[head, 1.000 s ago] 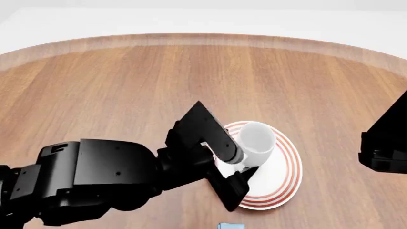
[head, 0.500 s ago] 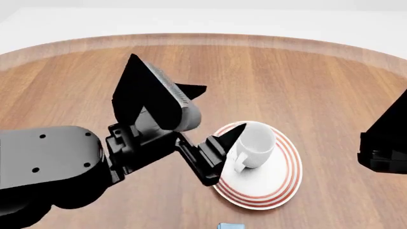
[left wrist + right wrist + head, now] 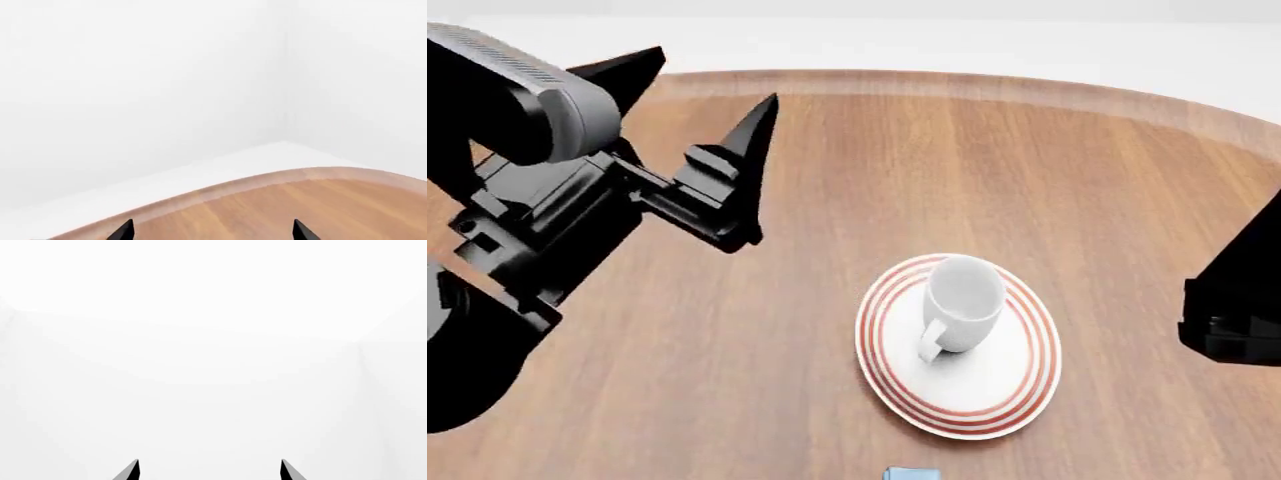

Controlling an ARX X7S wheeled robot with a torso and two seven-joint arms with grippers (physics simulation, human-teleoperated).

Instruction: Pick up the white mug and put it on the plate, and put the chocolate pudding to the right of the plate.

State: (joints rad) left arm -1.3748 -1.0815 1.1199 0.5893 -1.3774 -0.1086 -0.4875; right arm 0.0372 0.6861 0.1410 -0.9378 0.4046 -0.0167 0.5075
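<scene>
White mug (image 3: 964, 301), glossy ceramic with a smooth rounded wall and a single loop handle turned toward the robot, stands upright on the plate (image 3: 1018, 378), a round white disc ringed with thin concentric red bands, much wider than the mug and lying flat on the table (image 3: 961, 160), whose surface is warm brown wood grain with a paler curved rim. A sliver of the chocolate pudding (image 3: 909, 473), light blue, peeks in at the bottom edge of the head view, on the near side of the plate and apart from it. The left gripper (image 3: 701, 90) is matte black with pointed fingers, jaws spread wide and empty; half a second ago one finger sat beside the mug's handle, and now the gripper has lifted away up and to the left, well clear of the plate. The right gripper (image 3: 208, 469) shows only two dark fingertips against blank white, set apart with nothing between them.
</scene>
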